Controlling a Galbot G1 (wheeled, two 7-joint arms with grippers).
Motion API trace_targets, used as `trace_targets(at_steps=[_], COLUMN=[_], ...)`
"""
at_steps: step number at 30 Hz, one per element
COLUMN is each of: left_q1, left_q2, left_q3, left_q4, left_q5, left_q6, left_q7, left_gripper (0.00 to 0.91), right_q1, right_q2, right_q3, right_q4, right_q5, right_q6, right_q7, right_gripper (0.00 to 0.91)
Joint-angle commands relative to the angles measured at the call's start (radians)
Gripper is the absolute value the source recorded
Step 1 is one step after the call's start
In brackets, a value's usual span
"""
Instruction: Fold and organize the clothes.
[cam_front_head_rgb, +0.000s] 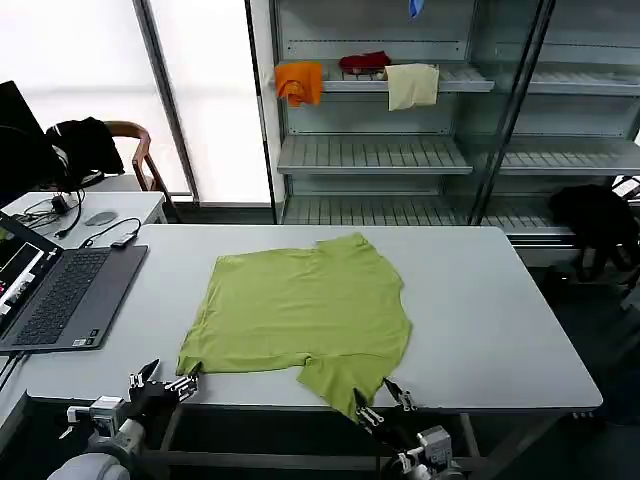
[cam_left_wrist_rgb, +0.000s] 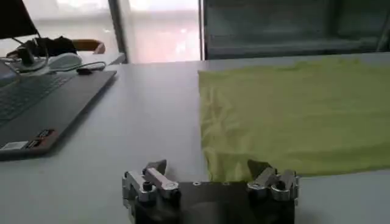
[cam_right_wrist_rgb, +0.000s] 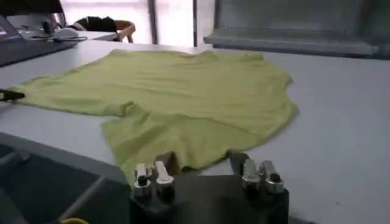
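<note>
The clothes are one lime-green T-shirt (cam_front_head_rgb: 300, 310) lying spread on the white table (cam_front_head_rgb: 500, 320), with one sleeve (cam_front_head_rgb: 340, 378) reaching the front edge. My left gripper (cam_front_head_rgb: 165, 383) is open at the front edge, just before the shirt's near left corner. In the left wrist view that corner (cam_left_wrist_rgb: 225, 164) lies between the fingers of the left gripper (cam_left_wrist_rgb: 208, 169). My right gripper (cam_front_head_rgb: 385, 400) is open at the sleeve by the front edge. In the right wrist view the sleeve's edge (cam_right_wrist_rgb: 177, 143) sits just ahead of the right gripper (cam_right_wrist_rgb: 203, 163), whose jaws stand wide apart.
An open laptop (cam_front_head_rgb: 70, 295) with cables lies on the table's left end. Shelves (cam_front_head_rgb: 375, 155) behind carry orange (cam_front_head_rgb: 299, 82), red (cam_front_head_rgb: 364, 62) and cream (cam_front_head_rgb: 412, 86) cloths. A black garment (cam_front_head_rgb: 595, 215) hangs at the right. Bare table lies right of the shirt.
</note>
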Motion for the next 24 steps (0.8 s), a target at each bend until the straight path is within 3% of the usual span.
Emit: trace_targets(at_steps=[1, 15, 24], left_q1=[-0.002, 0.01, -0.063], left_q2=[0.0, -0.003, -0.019], left_q3=[0.003, 0.007, -0.007], left_q4=[0.008, -0.034, -0.086], left_q5=[0.001, -0.002, -0.039], left_q6=[0.0, -0.003, 0.02], left_q7=[0.004, 0.027, 0.023], left_gripper=[0.01, 0.0, 0.0], right_q1=[-0.002, -0.001, 0.129], right_q2=[0.001, 0.01, 0.034], right_q3=[-0.007, 0.012, 0.029], right_q4=[-0.005, 0.008, 0.0], right_q5=[-0.008, 0.007, 0.094], right_q6=[0.002, 0.041, 0.056], right_q7=[0.001, 0.008, 0.071], right_gripper=[0.0, 0.0, 0.0])
